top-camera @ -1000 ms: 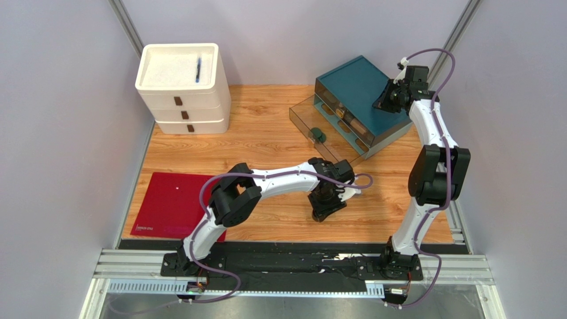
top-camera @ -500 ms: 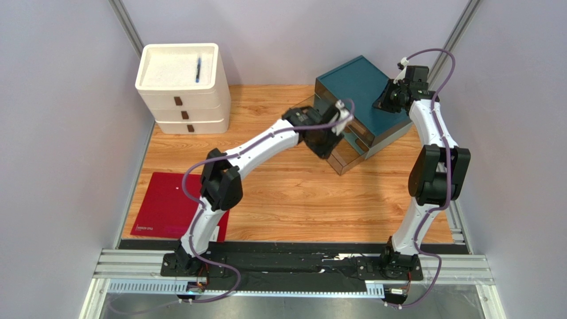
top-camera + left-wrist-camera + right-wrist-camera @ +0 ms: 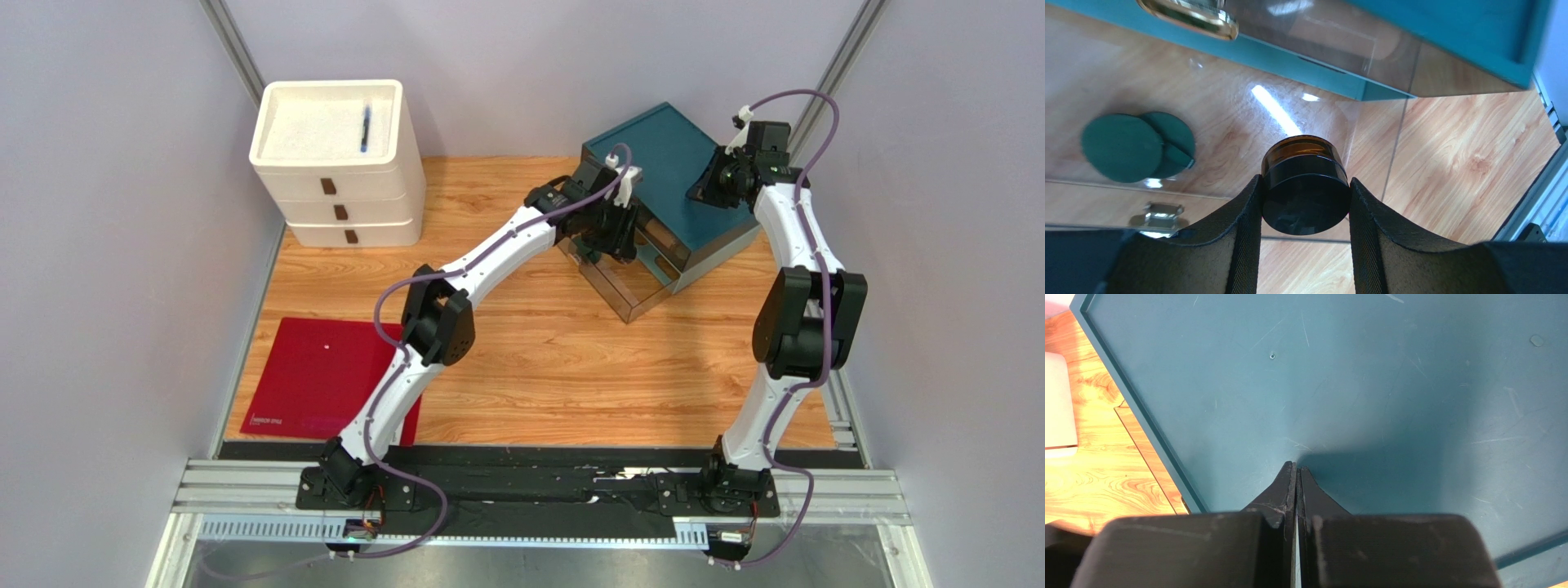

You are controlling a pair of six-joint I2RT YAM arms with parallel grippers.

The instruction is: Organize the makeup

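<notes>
At lower centre of the left wrist view, the left tool (image 3: pixel 1305 187) clamps the black round jar (image 3: pixel 1305 211) by its sides, over the open clear drawer (image 3: pixel 1247 122), right of the two dark-green discs (image 3: pixel 1137 147). It should lower the jar straight onto that bare floor, clear of discs and front wall, before letting go. The right tool (image 3: pixel 1295 474), pinched closed, appears to rest on top of the teal organizer (image 3: pixel 1389 386).

Far-left corner of the table (image 3: pixel 552 355): white three-drawer cabinet (image 3: pixel 337 184), with a thin blue stick, probably a pen (image 3: pixel 366 128), in its top tray. Near-left edge: flat red mat (image 3: pixel 321 377). Far-right corner: teal drawer box (image 3: pixel 656 153), clear drawer (image 3: pixel 622 294) standing open.
</notes>
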